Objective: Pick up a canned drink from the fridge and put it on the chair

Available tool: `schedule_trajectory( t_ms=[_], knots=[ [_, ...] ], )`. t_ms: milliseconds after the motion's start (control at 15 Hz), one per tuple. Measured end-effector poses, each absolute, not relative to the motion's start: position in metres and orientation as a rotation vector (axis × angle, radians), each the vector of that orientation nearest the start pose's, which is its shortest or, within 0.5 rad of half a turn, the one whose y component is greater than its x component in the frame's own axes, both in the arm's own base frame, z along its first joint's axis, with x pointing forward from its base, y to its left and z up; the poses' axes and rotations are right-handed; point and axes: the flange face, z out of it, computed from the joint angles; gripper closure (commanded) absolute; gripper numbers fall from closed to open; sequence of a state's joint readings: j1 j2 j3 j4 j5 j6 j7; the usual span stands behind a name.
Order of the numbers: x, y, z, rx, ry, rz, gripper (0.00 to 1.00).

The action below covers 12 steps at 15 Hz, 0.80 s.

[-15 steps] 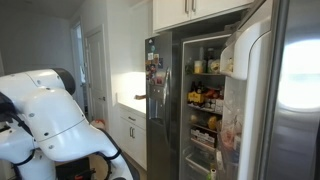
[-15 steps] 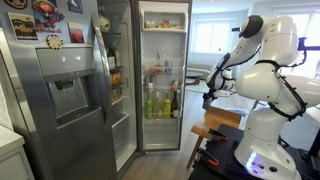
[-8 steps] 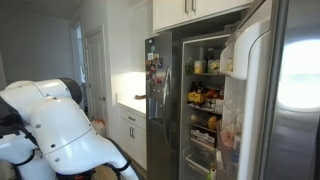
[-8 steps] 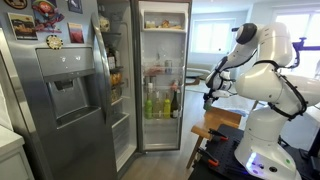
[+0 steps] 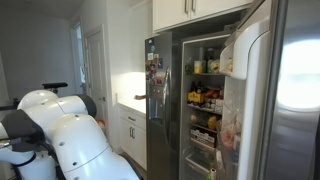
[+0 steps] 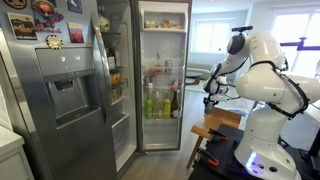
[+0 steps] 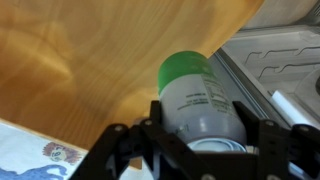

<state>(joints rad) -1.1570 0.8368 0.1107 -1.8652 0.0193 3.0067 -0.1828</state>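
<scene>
Arm [image 6: 250,58] has swung its elbow round; hand [image 7: 198,126] stays clamped on the can [image 7: 194,90], over the chair [image 7: 90,60].

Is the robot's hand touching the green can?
Touching. The wrist view shows the can clamped between the fingers of the hand, one on each side.

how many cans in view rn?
1: the can in the gripper, above a wooden surface. Fridge shelves are too small to rule out more.
</scene>
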Motion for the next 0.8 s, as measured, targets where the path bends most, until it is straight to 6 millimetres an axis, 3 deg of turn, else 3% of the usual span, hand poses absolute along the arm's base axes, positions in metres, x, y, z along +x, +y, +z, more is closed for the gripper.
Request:
schedule_trajectory(
  t_ms=[800],
  knots=[
    [0.318,-0.579,0.011,-2.799,1.576,-0.222,0.53]
  ],
)
